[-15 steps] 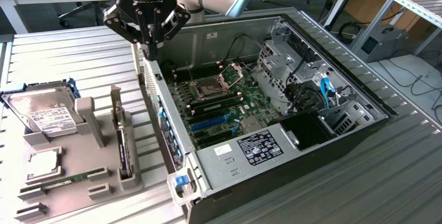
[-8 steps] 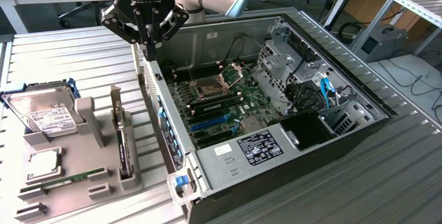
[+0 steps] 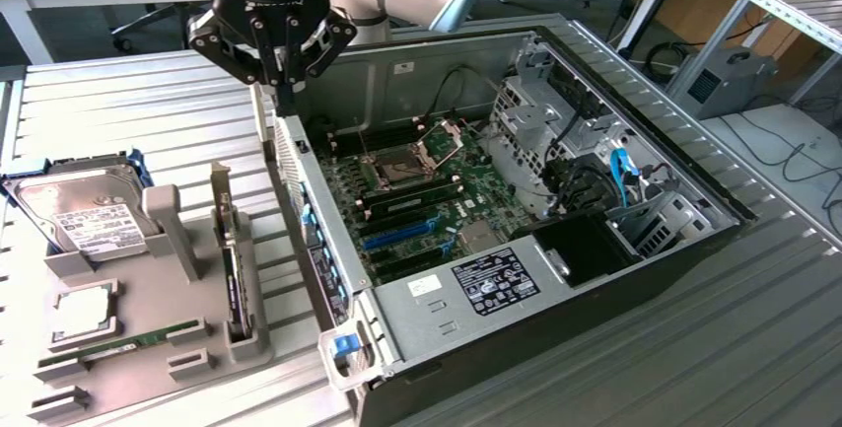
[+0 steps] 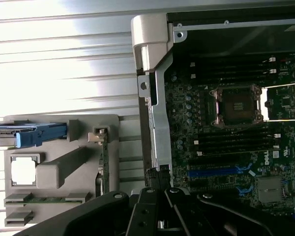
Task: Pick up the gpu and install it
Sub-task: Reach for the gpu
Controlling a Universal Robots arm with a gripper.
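Gripper (image 3: 284, 102): fingers closed together, nothing held, above the case (image 3: 303, 200) rear wall. Gpu (image 3: 232, 259): upright on edge in grey holder (image 3: 132, 378), exterior view's left, apart from gripper.

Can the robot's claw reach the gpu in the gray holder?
Probably yes: the gpu stands on edge in the gray holder with nothing over it, and the shut gripper hangs above the case wall.

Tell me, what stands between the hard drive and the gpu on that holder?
A grey upright post of the holder stands between the hard drive and the gpu, as the exterior view shows.
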